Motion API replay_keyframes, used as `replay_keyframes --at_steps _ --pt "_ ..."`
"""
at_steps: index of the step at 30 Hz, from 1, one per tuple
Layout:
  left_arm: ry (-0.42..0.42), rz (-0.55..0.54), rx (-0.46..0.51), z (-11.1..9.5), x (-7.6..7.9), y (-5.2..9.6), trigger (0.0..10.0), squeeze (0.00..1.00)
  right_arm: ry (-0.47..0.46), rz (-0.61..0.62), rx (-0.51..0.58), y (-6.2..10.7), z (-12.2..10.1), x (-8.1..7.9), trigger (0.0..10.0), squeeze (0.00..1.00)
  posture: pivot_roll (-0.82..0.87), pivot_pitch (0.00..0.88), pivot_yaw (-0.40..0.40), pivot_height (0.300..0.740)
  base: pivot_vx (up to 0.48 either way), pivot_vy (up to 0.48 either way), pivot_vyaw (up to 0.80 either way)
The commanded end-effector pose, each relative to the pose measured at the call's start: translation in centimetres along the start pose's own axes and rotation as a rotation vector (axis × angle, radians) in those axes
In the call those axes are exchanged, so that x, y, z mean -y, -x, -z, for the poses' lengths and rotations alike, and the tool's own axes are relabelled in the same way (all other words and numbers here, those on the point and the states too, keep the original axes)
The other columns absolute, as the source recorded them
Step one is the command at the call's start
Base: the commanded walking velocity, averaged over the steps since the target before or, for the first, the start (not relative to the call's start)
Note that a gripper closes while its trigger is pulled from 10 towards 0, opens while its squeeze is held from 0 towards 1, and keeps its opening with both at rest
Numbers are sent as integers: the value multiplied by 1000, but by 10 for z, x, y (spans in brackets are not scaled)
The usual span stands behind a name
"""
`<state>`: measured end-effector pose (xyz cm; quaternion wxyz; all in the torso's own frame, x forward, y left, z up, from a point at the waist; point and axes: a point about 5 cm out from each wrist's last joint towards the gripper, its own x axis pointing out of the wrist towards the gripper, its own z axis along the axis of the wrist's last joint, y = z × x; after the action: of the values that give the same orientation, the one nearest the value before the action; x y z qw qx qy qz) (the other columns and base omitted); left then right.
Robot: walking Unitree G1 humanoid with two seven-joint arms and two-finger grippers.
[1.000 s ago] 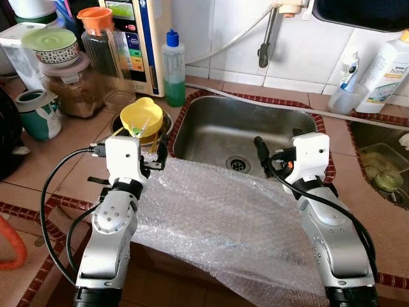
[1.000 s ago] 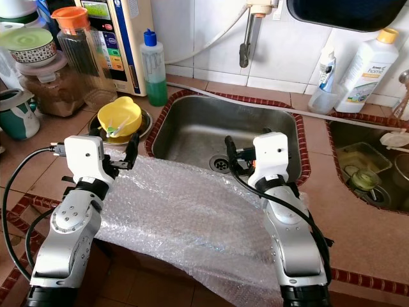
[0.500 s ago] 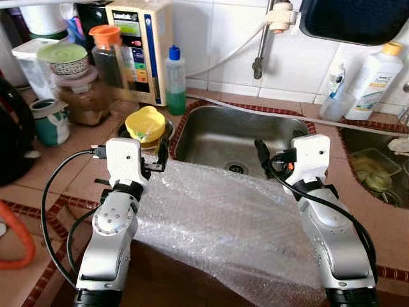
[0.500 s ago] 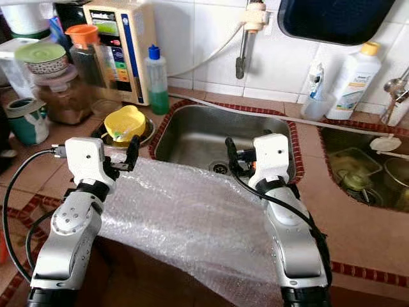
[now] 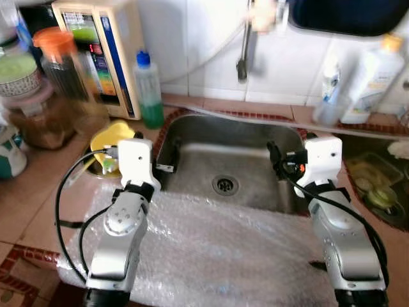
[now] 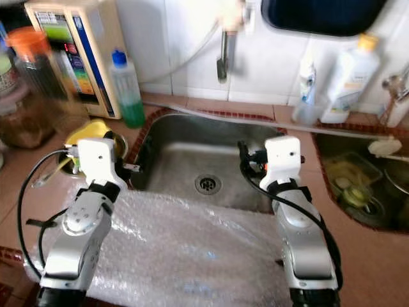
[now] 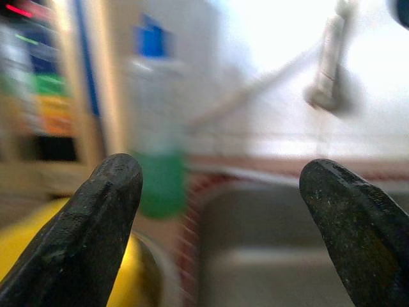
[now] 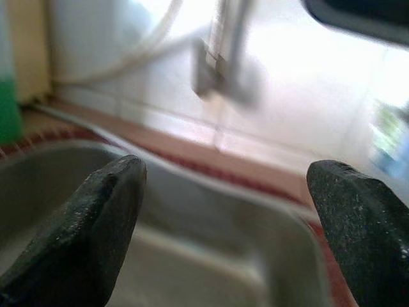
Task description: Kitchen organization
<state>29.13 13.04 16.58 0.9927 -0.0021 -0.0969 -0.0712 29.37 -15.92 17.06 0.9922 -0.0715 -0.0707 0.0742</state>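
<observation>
Yellow bowl [image 5: 107, 142] half hidden behind left arm; background blurred.

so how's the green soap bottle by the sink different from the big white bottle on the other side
The green soap bottle is clear, with green liquid low in it and a blue cap; the white bottle is opaque white with an orange cap. The green soap bottle is slimmer and stands at the sink's back left corner, beside the cream appliance; the white bottle is broader, at the back right. Both stand upright against the tiled wall.

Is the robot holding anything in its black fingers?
No. The left gripper and right gripper are both open, with nothing between their fingers.
</observation>
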Motion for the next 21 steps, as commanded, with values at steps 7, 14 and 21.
replay_keyframes --at_steps 7,14,21 --pt "10 -36 -18 4 -9 4 10000 0 -8 -25 9 -1 -2 -8 10000 0 8 27 -5 740 0 0 0" --pt "0 -41 -22 4 -11 4 10000 0 -8 -25 11 -1 -2 -8 10000 0 9 25 -5 740 0 0 0" --pt "-118 -118 -17 2 -20 3 10000 0 -9 -32 17 -2 -5 -8 10000 0 14 23 -9 740 0 0 0"
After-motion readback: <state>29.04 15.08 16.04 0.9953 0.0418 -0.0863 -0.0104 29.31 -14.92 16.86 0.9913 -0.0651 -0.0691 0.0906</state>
